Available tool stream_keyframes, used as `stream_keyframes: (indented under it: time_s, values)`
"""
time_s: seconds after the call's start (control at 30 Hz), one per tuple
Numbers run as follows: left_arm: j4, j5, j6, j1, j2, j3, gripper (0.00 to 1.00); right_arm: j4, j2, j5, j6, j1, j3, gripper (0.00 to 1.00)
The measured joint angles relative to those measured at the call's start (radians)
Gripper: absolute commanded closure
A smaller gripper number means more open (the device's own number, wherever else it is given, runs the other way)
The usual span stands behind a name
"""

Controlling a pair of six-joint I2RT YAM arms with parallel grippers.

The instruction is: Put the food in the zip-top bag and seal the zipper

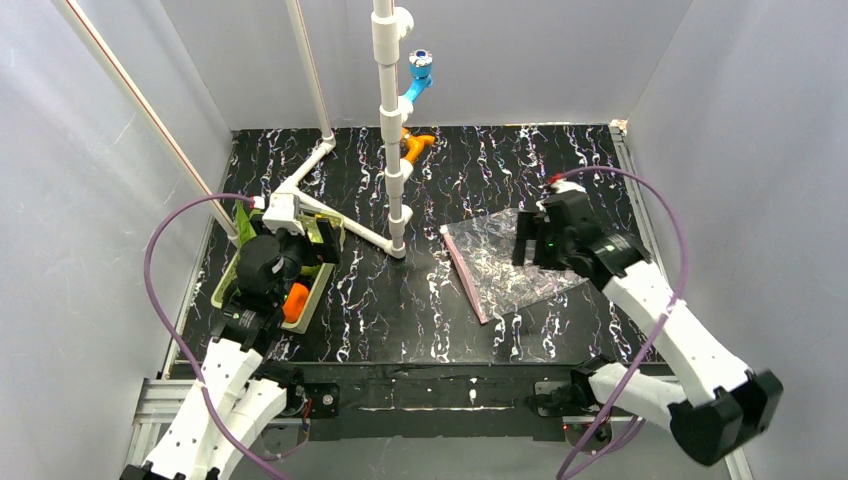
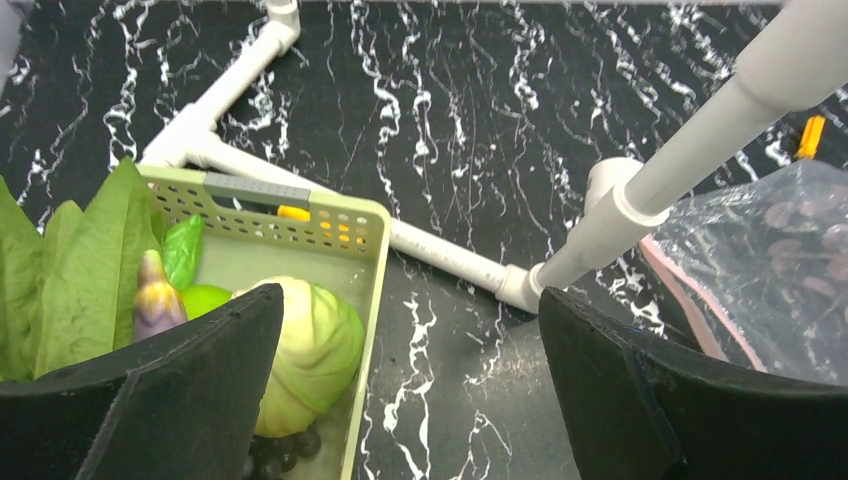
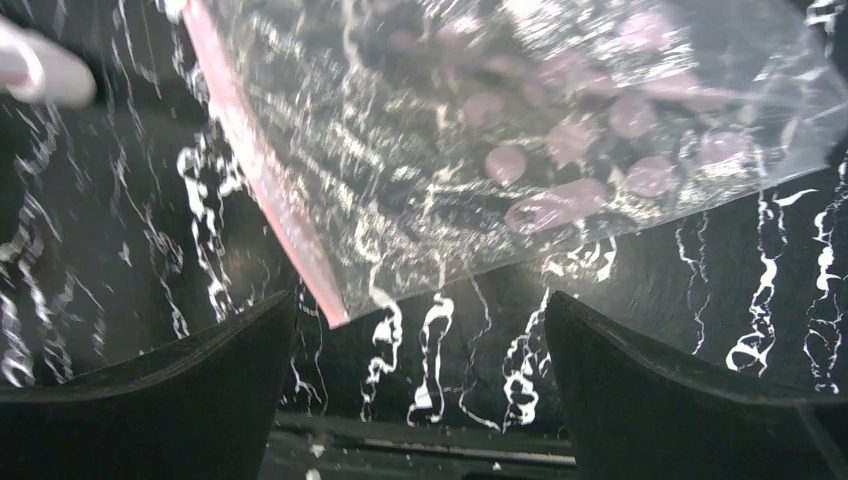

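- The left gripper (image 2: 412,395) is wide open, with nothing between its fingers. It hangs over the pale green basket (image 2: 372,250).
- The food lies inside this basket, at the left side of the table (image 1: 400,300). There is a round green fruit (image 2: 312,345) and a purple piece (image 2: 155,300) beside green leaves (image 2: 80,270). The top view also shows an orange piece (image 1: 296,303).
- The right gripper (image 3: 415,395) is wide open too and holds nothing. Between its fingers the dark table and part of the zip-top bag show.
- The zip-top bag (image 1: 515,268) lies flat on the table, right of the middle and well apart from the basket. The right gripper is above its far right part; I cannot tell if it touches the plastic.
- The zipper (image 1: 466,272) — a narrow pink strip — runs along the left edge of the bag, the edge turned toward the basket. I cannot tell if it is pressed shut.
- The white pipe frame (image 2: 440,255) lies on the table between the basket and the bag.
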Motion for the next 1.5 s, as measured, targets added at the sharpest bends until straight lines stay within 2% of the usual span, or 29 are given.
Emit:
stream_keyframes:
  time_s: [0.27, 0.5, 0.67, 0.8, 1.1, 1.23, 1.43, 1.5]
  values:
    - [-0.013, -0.013, 0.007, -0.001, 0.012, 0.0, 0.01, -0.106, 0.321, 0.192, 0.036, 0.41, 0.149, 0.0]
    - [-0.015, -0.025, 0.012, -0.001, 0.013, 0.0, 0.01, -0.183, 0.702, 0.403, 0.093, 0.568, 0.327, 0.02]
    - [-0.015, -0.032, 0.018, -0.001, 0.011, 0.0, 0.0, -0.167, 0.813, 0.482, 0.122, 0.608, 0.33, 0.16]
    - [-0.014, -0.034, 0.018, -0.001, 0.012, 0.0, 0.01, -0.118, 0.832, 0.548, 0.133, 0.608, 0.31, 0.35]
    - [-0.01, -0.026, 0.019, -0.001, 0.019, 0.0, 0.01, -0.047, 0.917, 0.637, 0.132, 0.605, 0.294, 0.37]
    - [-0.007, -0.025, 0.019, -0.001, 0.03, 0.0, 0.0, -0.029, 0.939, 0.657, 0.127, 0.605, 0.29, 0.45]
    - [-0.005, -0.025, 0.02, -0.001, 0.032, 0.0, 0.0, -0.008, 0.947, 0.703, 0.132, 0.605, 0.289, 0.52]
    - [-0.005, -0.025, 0.02, -0.001, 0.032, 0.0, 0.01, 0.009, 0.952, 0.72, 0.134, 0.605, 0.279, 0.6]
